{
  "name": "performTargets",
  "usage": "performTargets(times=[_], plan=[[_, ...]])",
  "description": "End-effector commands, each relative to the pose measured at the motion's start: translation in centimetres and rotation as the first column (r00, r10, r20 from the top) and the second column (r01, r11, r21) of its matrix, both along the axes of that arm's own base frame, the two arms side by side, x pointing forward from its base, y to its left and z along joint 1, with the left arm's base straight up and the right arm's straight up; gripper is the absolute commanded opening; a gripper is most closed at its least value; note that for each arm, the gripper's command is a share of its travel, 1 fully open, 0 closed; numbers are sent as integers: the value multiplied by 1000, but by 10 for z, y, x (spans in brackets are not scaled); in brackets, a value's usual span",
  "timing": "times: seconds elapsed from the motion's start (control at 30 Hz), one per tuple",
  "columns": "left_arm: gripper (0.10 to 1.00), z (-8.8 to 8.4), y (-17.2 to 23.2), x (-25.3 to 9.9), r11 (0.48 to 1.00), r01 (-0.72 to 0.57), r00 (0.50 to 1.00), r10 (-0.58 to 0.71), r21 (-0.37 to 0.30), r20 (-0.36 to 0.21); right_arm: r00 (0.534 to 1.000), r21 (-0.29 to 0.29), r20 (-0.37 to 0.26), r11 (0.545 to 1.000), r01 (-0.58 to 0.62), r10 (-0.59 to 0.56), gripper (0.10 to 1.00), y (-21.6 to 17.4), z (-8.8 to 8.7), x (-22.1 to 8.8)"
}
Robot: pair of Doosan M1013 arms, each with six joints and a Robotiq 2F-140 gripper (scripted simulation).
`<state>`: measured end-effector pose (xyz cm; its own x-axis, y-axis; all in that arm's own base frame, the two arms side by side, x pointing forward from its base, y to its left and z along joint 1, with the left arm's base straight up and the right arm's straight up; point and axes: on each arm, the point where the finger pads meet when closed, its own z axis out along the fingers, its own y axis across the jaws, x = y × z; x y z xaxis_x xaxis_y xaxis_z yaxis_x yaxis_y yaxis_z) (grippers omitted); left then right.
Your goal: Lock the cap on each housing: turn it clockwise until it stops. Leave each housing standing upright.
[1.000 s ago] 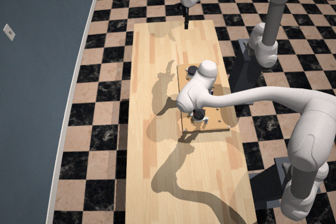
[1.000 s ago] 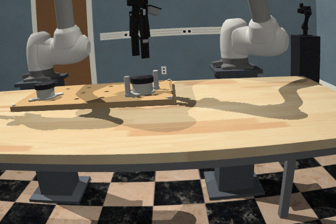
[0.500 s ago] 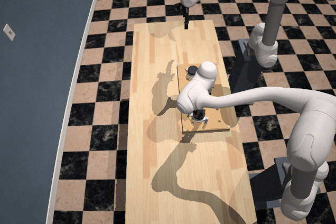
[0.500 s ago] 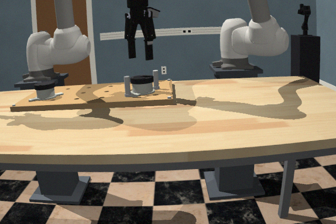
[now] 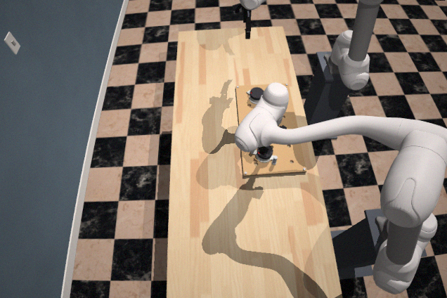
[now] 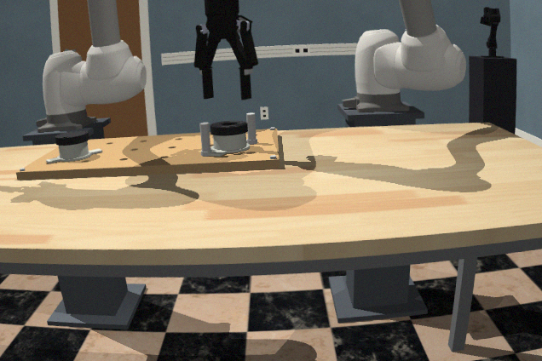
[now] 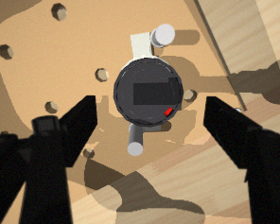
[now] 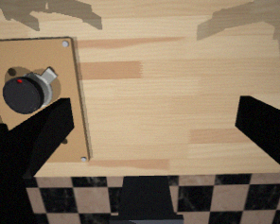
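A black cap [image 5: 265, 151] [image 6: 228, 128] [image 7: 125, 95] with a red mark sits on an upright white housing [image 6: 229, 143] between two grey pegs. In the left wrist view the mark is at the cap's lower right. Another black cap [image 5: 256, 93] [image 6: 72, 138] [image 8: 23, 95] sits on the other upright housing [image 6: 73, 151] at the board's other end. My left gripper [image 6: 227, 97] [image 7: 150, 110] is open and empty above the pegged housing; my arm hides it in the top view. My right gripper [image 5: 247, 36] [image 8: 154, 112] is open and empty near the table's far end.
Both housings stand on a tan board [image 5: 294, 153] [image 6: 87, 172] [image 7: 28, 27] [image 8: 38, 51] with several holes and corner screws. The two pegs [image 6: 205, 137] [image 6: 250, 127] [image 7: 164, 35] [image 7: 135, 148] stand on opposite sides of the nearer housing and rise about as high as its cap.
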<state>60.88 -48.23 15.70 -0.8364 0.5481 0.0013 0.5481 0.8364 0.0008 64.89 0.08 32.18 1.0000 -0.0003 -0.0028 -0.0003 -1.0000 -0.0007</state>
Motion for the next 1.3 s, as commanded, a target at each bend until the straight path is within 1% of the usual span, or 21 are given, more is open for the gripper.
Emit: performTargets(times=[0.0, 0.1, 0.17, 0.27, 0.3, 0.37, 0.43, 0.53, 0.67, 0.73, 0.8, 0.87, 1.03, 1.2, 1.27], plan=[[695, -2, 0, 0, 993, -121, 993, 121, 0, 2, 1000, 0, 1, 1000, 0, 0, 1000, 0, 1, 0], [695, -5, 0, 0, 977, -214, 977, 214, -1, 2, 1000, 0, 1, 1000, 0, 0, 1000, 0, 1, 0], [695, -5, 0, 0, 977, -214, 977, 214, -1, 2, 1000, 0, 1, 1000, 0, 0, 1000, 0, 1, 0], [695, -7, 0, 0, 955, -296, 955, 296, 0, 4, 1000, 0, 1, 1000, 0, 0, 1000, 0, 1, 0], [695, -6, 0, 0, 958, -286, 958, 286, 0, 4, 1000, 0, 1, 1000, 0, 0, 1000, 0, 1, 0], [695, -7, 0, 0, 952, -305, 952, 305, 0, 4, 1000, 0, 1, 1000, 0, 0, 1000, 0, 1, 0], [695, -8, 0, 0, 933, -359, 933, 359, -1, 3, 1000, 0, 1, 1000, 0, 0, 1000, 0, 1, 0], [695, -12, 0, 0, 889, -458, 889, 458, -1, 3, 1000, 0, 1, 1000, 0, 0, 1000, 0, 1, 0], [695, -15, 0, 0, 831, -556, 831, 556, -2, 4, 1000, 0, 1, 1000, 0, 0, 1000, 0, 1, 0], [695, -15, 0, 0, 831, -556, 831, 556, -2, 4, 1000, 0, 1, 1000, 0, 0, 1000, 0, 1, 0], [695, -15, 0, 0, 811, -585, 811, 585, -2, 5, 1000, 0, 1, 1000, 0, 0, 1000, 0, 1, 0], [695, -16, 0, 0, 802, -598, 802, 598, -2, 6, 1000, 0, 1, 1000, 0, 0, 1000, 0, 1, 0], [695, -16, 0, 0, 806, -592, 806, 592, -2, 6, 1000, 0, 1, 1000, 0, 0, 1000, 0, 1, 0], [695, -26, 0, 0, 806, -592, 806, 592, -1, 5, 1000, 0, 1, 1000, 0, 0, 1000, 0, 1, 0], [695, -27, 0, 0, 806, -592, 806, 592, -2, 5, 1000, 0, 1, 1000, 0, 0, 1000, 0, 1, 0]])
